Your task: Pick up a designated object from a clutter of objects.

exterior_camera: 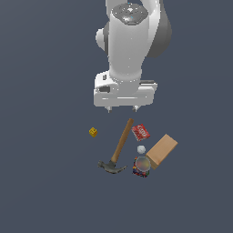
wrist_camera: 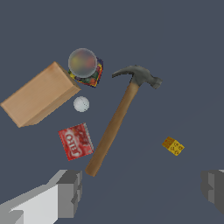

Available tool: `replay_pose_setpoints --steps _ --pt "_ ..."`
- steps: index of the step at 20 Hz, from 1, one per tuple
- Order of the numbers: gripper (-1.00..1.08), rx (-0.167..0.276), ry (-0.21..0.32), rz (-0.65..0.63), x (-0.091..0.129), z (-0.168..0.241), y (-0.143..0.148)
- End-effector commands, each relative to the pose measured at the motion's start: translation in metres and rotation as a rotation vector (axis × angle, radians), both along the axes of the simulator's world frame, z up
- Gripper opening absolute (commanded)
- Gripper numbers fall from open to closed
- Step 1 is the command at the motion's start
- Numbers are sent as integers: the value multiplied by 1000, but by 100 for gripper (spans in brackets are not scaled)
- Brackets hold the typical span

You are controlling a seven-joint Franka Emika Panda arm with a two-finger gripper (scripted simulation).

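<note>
Nearest your wrist camera: gripper (wrist_camera: 142, 192), fingers (wrist_camera: 70, 192) spread wide apart with nothing between them; in the exterior view it hangs above the floor (exterior_camera: 45, 182), clear of every item.

Your items, as listed:
1. Red box (wrist_camera: 76, 141) — your target; small, flat, white lettering on top. Lies flat on the floor, just beside the grip end of the hammer handle, untouched. In the exterior view it sits below the gripper, toward the exterior view's right of the handle.
2. Hammer (wrist_camera: 114, 122) — wooden handle, dark metal head; lies flat, handle running diagonally between the red box and the yellow cube.
3. Tan cardboard box (wrist_camera: 39, 94) — plain, larger than the red box; near it, not touching.
4. White ball (wrist_camera: 81, 104) — small; between the tan cardboard box, the red box and the jar.
5. Jar (wrist_camera: 84, 65) — clear, round, dark multicoloured base; just beside a corner of the tan cardboard box; contact cannot be told.
6. Yellow cube (wrist_camera: 173, 146) — tiny; alone on the far side of the hammer, well apart from the rest
</note>
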State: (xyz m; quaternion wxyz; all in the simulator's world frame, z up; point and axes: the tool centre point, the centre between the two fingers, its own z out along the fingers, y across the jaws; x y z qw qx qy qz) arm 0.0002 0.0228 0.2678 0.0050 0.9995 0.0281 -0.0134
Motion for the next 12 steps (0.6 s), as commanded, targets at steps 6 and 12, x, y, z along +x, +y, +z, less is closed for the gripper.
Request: replay_pose_setpoints --steps 6,12 --pt "100 -9 -7 84 -1 -59 31" --pt "100 -9 -14 173 -13 -118 64"
